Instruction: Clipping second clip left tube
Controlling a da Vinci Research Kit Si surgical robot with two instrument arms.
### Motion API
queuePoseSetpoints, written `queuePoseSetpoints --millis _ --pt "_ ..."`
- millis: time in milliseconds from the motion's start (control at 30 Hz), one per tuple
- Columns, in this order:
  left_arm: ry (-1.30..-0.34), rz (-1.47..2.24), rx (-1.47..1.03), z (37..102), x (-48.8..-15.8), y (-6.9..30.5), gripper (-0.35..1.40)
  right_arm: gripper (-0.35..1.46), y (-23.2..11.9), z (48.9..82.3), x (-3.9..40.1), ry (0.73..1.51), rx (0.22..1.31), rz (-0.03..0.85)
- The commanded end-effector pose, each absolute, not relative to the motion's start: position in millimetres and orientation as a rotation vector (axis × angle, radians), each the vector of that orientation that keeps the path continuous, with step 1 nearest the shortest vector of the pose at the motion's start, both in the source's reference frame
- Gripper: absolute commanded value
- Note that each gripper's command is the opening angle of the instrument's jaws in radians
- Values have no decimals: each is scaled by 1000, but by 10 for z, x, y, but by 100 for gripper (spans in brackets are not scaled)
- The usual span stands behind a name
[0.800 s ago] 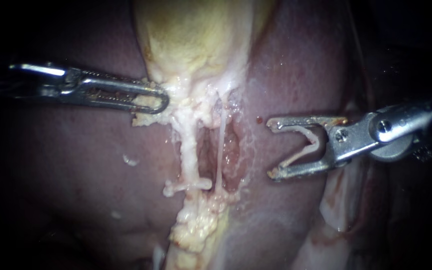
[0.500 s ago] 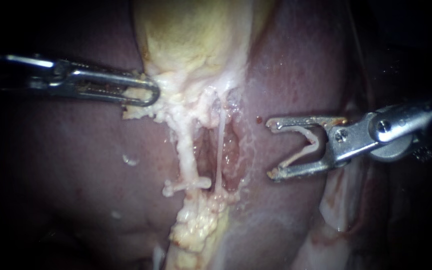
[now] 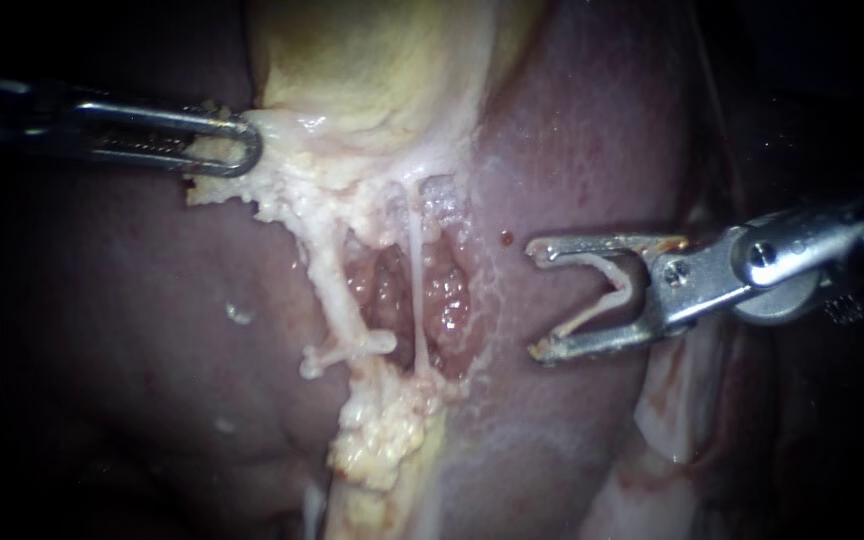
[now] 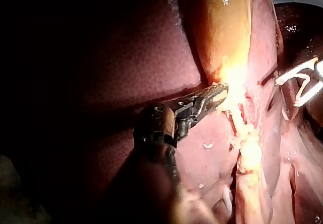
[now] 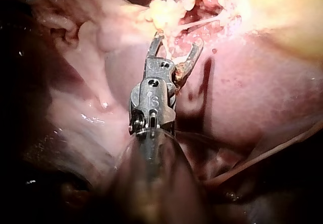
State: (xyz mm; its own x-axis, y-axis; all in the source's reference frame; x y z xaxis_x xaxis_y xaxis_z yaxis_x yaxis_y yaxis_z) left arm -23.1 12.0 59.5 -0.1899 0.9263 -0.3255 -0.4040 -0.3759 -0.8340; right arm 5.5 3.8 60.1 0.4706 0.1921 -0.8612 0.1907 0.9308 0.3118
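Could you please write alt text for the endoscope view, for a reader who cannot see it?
The right instrument, a fresh clip between its wide-set jaws, hangs over the liver, clear of the left tube. That tube carries a placed clip low down. The left instrument grips pale tissue at the gallbladder's base.

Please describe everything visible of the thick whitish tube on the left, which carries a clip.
The thick whitish left tube looks soft, wet and ragged. Taut and uncut, it slants from pale tissue under the yellowish gallbladder down to a lumpy yellow tissue clump. A small white clip crosses its lower end. The thin pale right tube lies beside it, apart, raw pink tissue between them. The right instrument, loaded with a second white clip, is clear of it.
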Motion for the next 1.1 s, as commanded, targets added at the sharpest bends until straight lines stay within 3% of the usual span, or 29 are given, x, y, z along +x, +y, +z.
queuePoseSetpoints --millis 33,300,633,1100 --pt "-743 1739 -1055 595 -231 120 -35 50 37 602 59 1091 397 -2" --pt "-743 1738 -1054 595 -232 119 -35 49 18 623 101 1068 547 136" --pt "-742 1738 -1054 594 -233 119 -35 48 5 659 141 1142 737 255" --pt "-740 1738 -1054 595 -235 118 -35 49 15 710 149 1162 776 339"
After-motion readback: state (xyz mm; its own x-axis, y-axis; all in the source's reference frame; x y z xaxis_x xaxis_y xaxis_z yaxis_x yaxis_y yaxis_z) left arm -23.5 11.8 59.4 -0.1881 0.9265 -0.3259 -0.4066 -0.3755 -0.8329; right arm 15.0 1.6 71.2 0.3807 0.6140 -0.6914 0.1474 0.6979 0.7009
